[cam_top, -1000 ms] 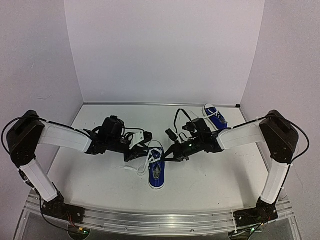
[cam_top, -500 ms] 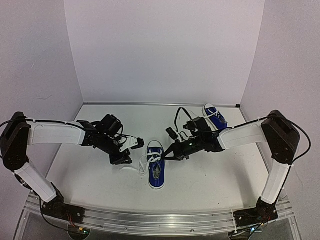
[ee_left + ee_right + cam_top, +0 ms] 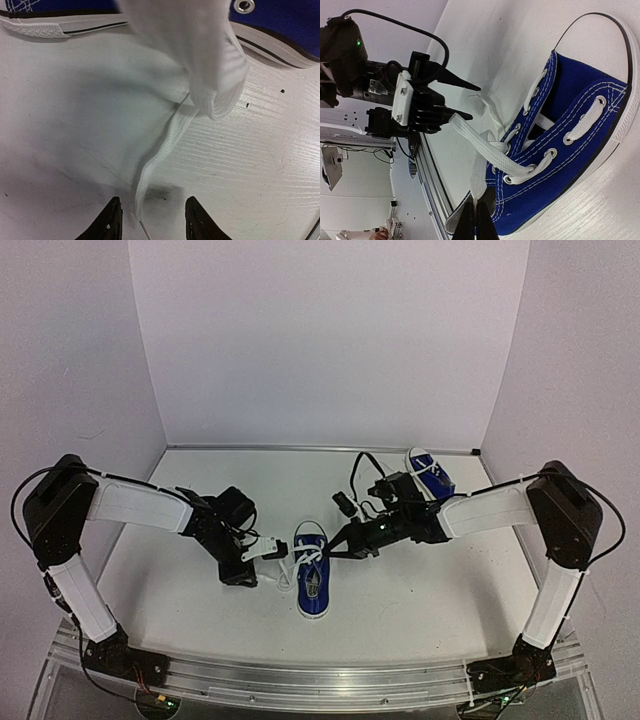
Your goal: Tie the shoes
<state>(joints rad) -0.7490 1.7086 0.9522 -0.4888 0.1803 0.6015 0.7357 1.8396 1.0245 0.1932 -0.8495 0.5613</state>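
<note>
One blue sneaker lies mid-table with its toe toward the back; it also shows in the right wrist view and along the top of the left wrist view. My left gripper points down at the table just left of it. In the left wrist view this gripper is open, and the tail of a white lace lies on the table between its fingertips. My right gripper is shut on another white lace above the shoe. The second sneaker lies at the back right.
White walls close in the table on the left, back and right. An aluminium rail runs along the near edge. A black cable loops above the right arm.
My left gripper has swung down and toward the near edge, coming low over the lace tail left of the shoe. My right gripper has hardly moved and keeps hold of its lace.
</note>
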